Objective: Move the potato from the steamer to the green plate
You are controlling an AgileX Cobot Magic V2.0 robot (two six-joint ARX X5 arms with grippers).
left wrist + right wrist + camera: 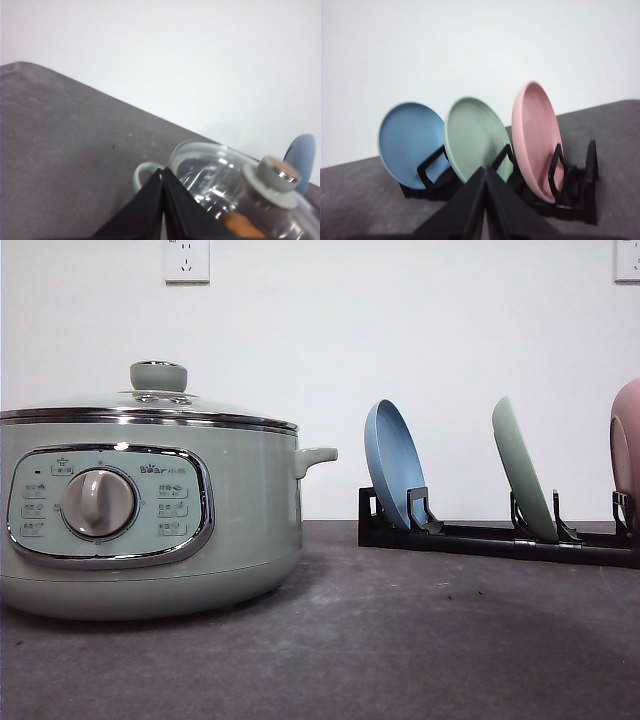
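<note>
Nothing done yet: potato (241, 226) inside lidded steamer (150, 515), green plate (524, 470) upright in rack (480, 538). Left end effector (163, 200) and right end effector (485, 200) both pinched together, empty.

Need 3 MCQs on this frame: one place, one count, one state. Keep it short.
1. Where is the green plate?
A. flat on the table
B. standing in the rack, between blue and pink plates
C. on the steamer lid

2. How many plates are in the rack?
A. two
B. three
C. four

3. What state is the steamer in?
A. lid on
B. lid off
C. tipped over

Answers: 1 B, right wrist view shows it upright between the blue plate and pink plate. 2 B, three there. 3 A, the glass lid sits on, with the potato under it.
</note>
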